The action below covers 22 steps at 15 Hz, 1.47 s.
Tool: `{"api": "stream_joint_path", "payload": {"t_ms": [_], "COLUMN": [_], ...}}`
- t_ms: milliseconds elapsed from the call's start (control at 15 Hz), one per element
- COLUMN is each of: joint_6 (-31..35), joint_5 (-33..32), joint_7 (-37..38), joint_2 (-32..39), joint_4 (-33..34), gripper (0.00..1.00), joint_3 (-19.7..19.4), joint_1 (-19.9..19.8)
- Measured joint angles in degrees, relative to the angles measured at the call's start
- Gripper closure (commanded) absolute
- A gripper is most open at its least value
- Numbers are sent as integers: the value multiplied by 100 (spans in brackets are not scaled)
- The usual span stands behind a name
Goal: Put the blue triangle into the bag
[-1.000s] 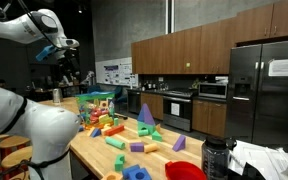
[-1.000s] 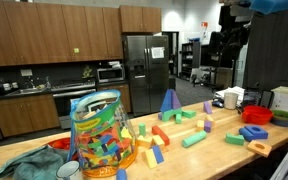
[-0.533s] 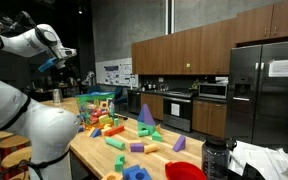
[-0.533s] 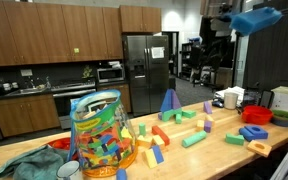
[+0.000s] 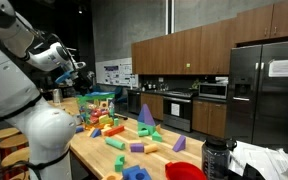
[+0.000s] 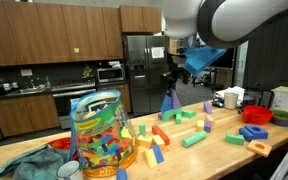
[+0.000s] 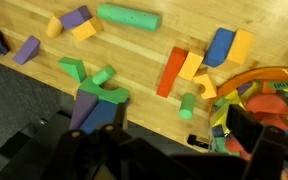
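Note:
The blue triangle stands upright on a green block near the middle of the wooden table; it also shows in an exterior view and from above in the wrist view. The bag is a clear mesh bag full of coloured blocks, standing at one end of the table, and its orange rim shows in the wrist view. My gripper hangs high above the table. In the wrist view its fingers are spread, with nothing between them.
Several loose blocks lie across the table: a green cylinder, an orange bar, a blue block. A red bowl and a blue block sit at the far end. A cloth lies beside the bag.
The arm has swung down from high up and across towards the middle of the table. The blocks and the bag have not moved.

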Motion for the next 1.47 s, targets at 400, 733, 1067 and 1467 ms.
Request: {"api": "stream_joint_path", "payload": {"t_ms": [400, 733, 1067, 1467], "joint_6": [6, -162, 208, 640], "joint_5": [-221, -446, -1375, -1892], "joint_7": [137, 281, 566, 536], "joint_2": [531, 869, 1992, 3396], "joint_4": [321, 279, 302, 634], "gripper": [0, 0, 0, 0], "joint_3": [19, -137, -174, -1016], "joint_1": [20, 343, 351, 909]}}
